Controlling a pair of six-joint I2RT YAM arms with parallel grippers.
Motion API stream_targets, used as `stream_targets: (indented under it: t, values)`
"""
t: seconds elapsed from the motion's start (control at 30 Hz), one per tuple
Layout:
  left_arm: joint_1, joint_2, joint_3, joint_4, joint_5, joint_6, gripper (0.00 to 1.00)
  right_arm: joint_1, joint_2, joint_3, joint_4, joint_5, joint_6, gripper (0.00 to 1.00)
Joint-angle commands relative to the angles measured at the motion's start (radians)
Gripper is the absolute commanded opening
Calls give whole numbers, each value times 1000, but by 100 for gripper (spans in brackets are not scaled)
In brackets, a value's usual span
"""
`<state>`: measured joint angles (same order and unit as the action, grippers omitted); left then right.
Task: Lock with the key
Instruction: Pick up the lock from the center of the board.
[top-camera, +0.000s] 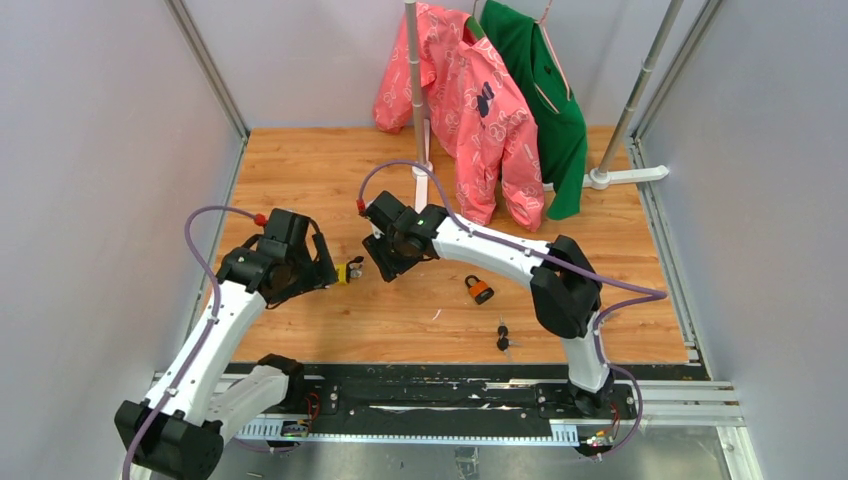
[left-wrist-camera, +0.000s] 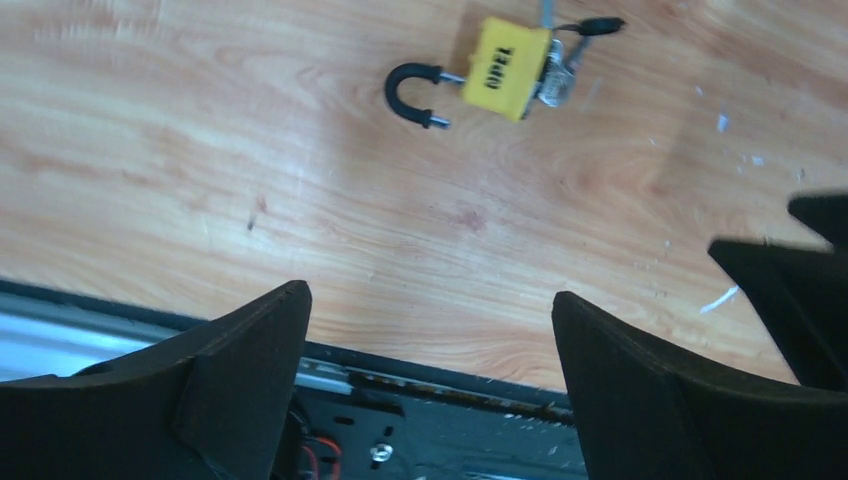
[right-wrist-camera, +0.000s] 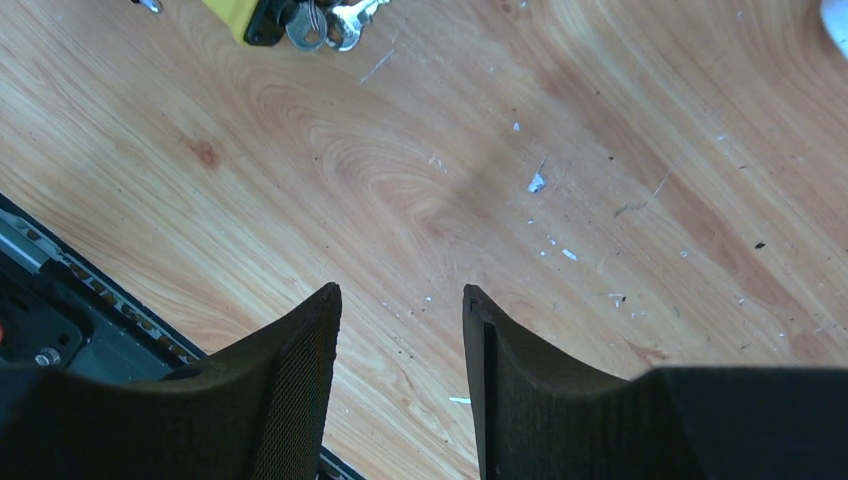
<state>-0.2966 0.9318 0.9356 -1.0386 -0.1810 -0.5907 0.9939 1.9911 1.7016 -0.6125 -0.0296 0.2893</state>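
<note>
A yellow padlock (left-wrist-camera: 505, 70) lies on the wooden table with its black shackle (left-wrist-camera: 410, 95) swung open and a bunch of keys (left-wrist-camera: 560, 75) at its keyhole end. In the top view it (top-camera: 348, 270) lies between the two grippers. My left gripper (left-wrist-camera: 430, 300) is open and empty, just short of the lock, and it also shows in the top view (top-camera: 325, 270). My right gripper (right-wrist-camera: 400, 295) is open with a narrow gap and holds nothing. The lock (right-wrist-camera: 245, 18) and its keys (right-wrist-camera: 325, 20) sit at the top edge of the right wrist view. In the top view the right gripper (top-camera: 382, 262) is just right of the lock.
An orange padlock (top-camera: 479, 290) and a small set of black keys (top-camera: 503, 337) lie right of centre. A pink jacket (top-camera: 470, 110) and a green garment (top-camera: 545, 100) hang on a rack at the back. A black rail (top-camera: 430, 385) runs along the near edge.
</note>
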Motion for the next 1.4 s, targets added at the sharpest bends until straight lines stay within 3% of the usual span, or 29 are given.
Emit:
stream_targets:
  t: [0.0,0.2,0.37,0.5,0.67,0.93,1.17,1.37]
  values:
    - [56,-30,-72,15,-71,-214,87,9,1,22,-78,-16,-19,51]
    - [188,-2,-189,141,-25,-403,69,8,-84,-95,-46,16,-17,51]
    - [281,75,-284,372,72,-454,69,6,-177,-209,-35,71,-16,52]
    - [287,132,-315,488,95,-475,72,4,-229,-267,-35,90,-13,52]
    - [287,74,-441,640,69,-512,73,2,-256,-306,-38,129,9,52]
    - [287,39,-561,815,74,-539,66,2,-267,-316,-39,130,25,52]
    - [287,164,-540,901,93,-544,47,2,-281,-322,-39,145,24,52]
    - [287,206,-493,889,97,-506,15,0,-315,-350,-33,155,28,52]
